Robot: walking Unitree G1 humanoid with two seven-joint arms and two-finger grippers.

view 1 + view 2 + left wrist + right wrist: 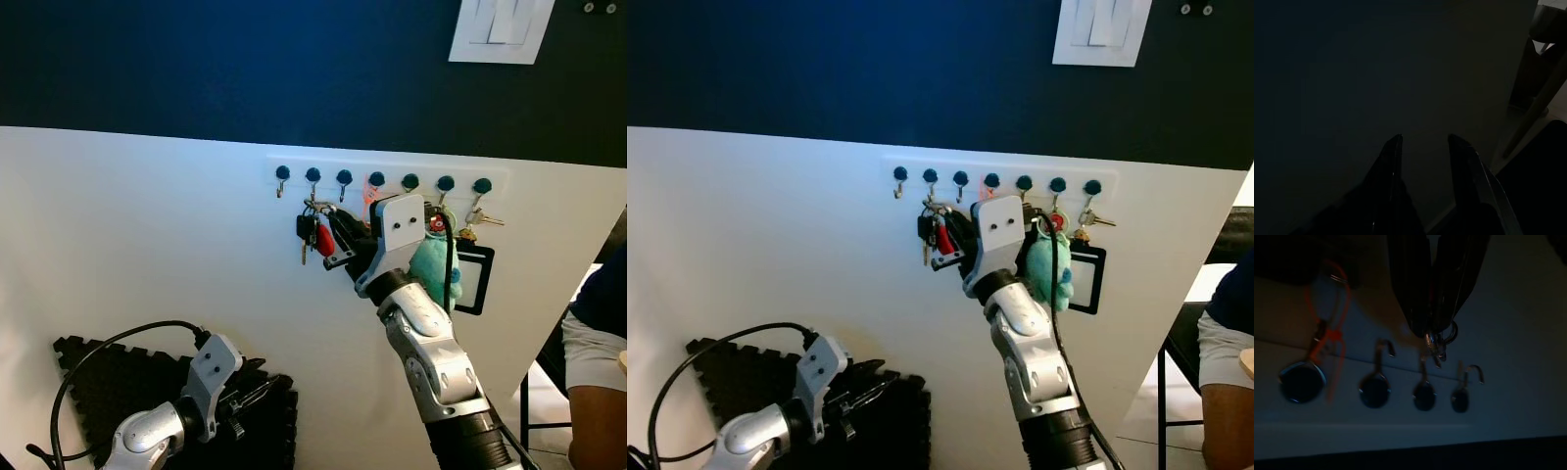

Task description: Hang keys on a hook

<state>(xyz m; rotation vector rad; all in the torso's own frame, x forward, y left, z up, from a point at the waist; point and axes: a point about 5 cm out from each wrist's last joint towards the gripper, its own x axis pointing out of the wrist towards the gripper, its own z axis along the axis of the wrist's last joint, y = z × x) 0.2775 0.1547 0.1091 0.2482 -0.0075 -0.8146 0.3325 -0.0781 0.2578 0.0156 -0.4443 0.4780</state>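
Your right gripper (331, 227), arm raised to the wall, has its fingers pinched on the keys (312, 235) just under the hook rack (387, 180); your left gripper (1425, 147) hangs low, fingers slightly apart.

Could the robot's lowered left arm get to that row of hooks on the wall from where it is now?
Probably not as it stands. The left gripper hangs low by the black foam mat, well below the hook rail. Nothing blocks the way, but the arm would have to rise. The right gripper is already there with the keys.
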